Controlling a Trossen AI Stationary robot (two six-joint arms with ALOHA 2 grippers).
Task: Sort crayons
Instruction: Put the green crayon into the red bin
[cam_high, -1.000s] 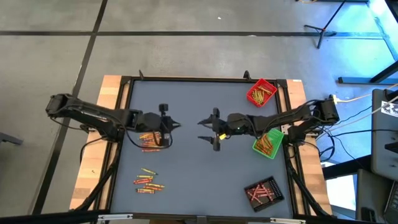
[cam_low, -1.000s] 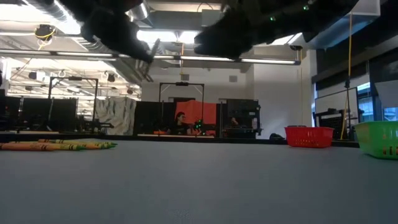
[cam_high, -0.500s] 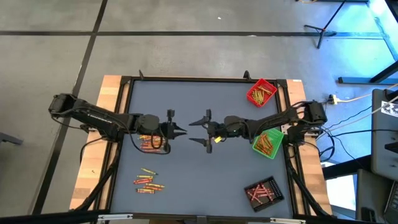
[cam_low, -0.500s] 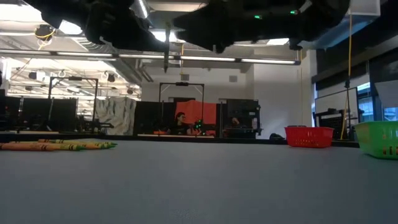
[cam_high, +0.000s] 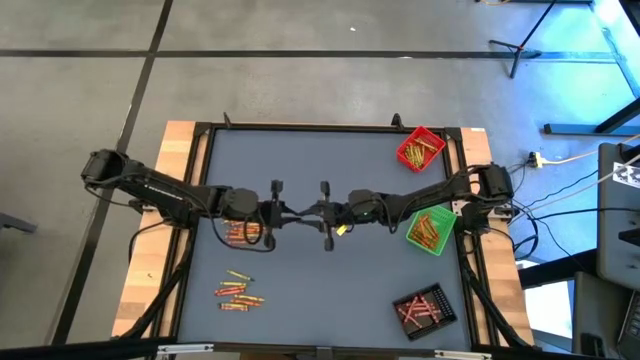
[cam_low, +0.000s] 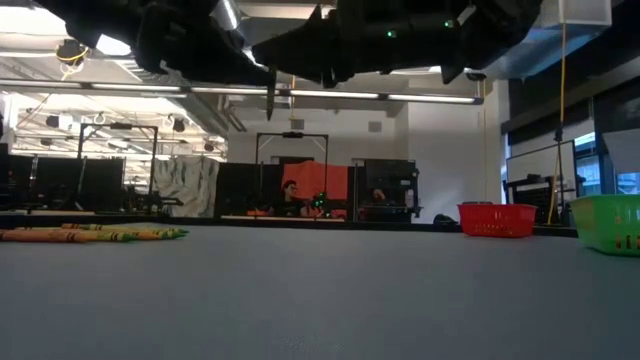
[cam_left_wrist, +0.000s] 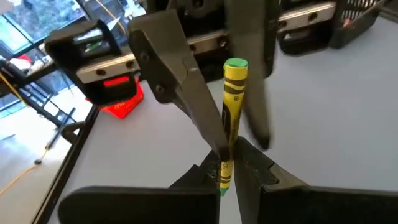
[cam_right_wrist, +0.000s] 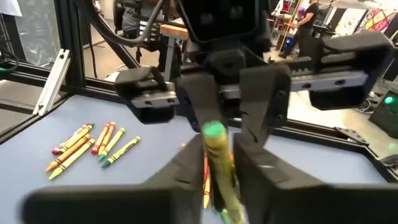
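while my two dark grippers meet nose to nose over the middle of the grey table top (cam_high: 300, 160), one thin yellow wax crayon with a green tip (cam_left_wrist: 231, 118) is stuck between them, up in the air. my left gripper (cam_left_wrist: 225, 163) is pinched tight on the low end of that crayon. my right gripper (cam_right_wrist: 217, 163) looks squeezed in on the other end, so i think both have hold of it for a hand-over, but i can't be fully sure how hard the right one grips.

a crayon like this is very light, so lifting is easy. it is stiff but it can snap if both arms pull or twist at once. the paper wrap gives some hold, but the waxy tip is slick. i would take it by the wrapped middle part, not the bare tip, and let one side go loose before the other moves off.

more loose red, orange and yellow crayons (cam_high: 238, 288) lie near the front left of the table, and another small heap (cam_high: 238, 228) sits under my left arm. some crayons already rest in the red square tray (cam_high: 419, 148), the green square tray (cam_high: 431, 229) and the black square tray (cam_high: 424, 307) on the right side.
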